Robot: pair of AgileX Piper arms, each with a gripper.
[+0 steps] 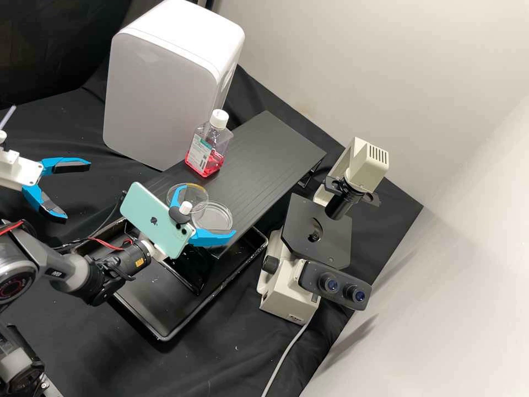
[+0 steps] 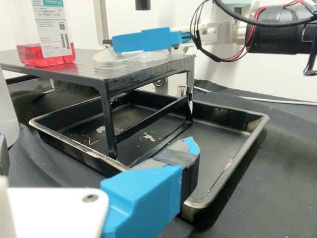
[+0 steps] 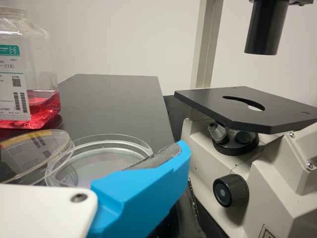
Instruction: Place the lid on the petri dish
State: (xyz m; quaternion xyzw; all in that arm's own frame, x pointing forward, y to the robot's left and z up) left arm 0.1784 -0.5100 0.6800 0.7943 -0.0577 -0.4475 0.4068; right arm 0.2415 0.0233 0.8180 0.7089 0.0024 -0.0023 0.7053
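Logging item one, the clear round plastic lid with a yellow mark at its rim (image 1: 188,194): status? (A)

Not seated. It is tilted, low over the black slatted raised platform (image 1: 264,149), and its edge overlaps one side of the clear shallow petri dish (image 1: 216,216). The dish stands open on the slats. The right gripper (image 1: 203,223) is at the pair. It is open, not pinching the lid. (B)

Item two, the left gripper (image 1: 76,189)? (A)

Spread wide, holding nothing, over the black cloth (image 1: 231,353) and well apart from the platform. (B)

Work outstanding? (A)

By my judgement the lid is already at the dish, so the final placing is left: grip it, centre it, level it, lower it, let go. (B)

Edges and clearance? (A)

Dish and lid lie near the platform's front edge, with the black metal tray (image 1: 160,333) below. A nudge that way could tip them off. Behind them the clear flask of red liquid with a white cap (image 1: 206,149) stands close to the lid, with hardly a gap between. The beige microscope (image 1: 308,259) stands beside the platform, apart from the dish. (B)
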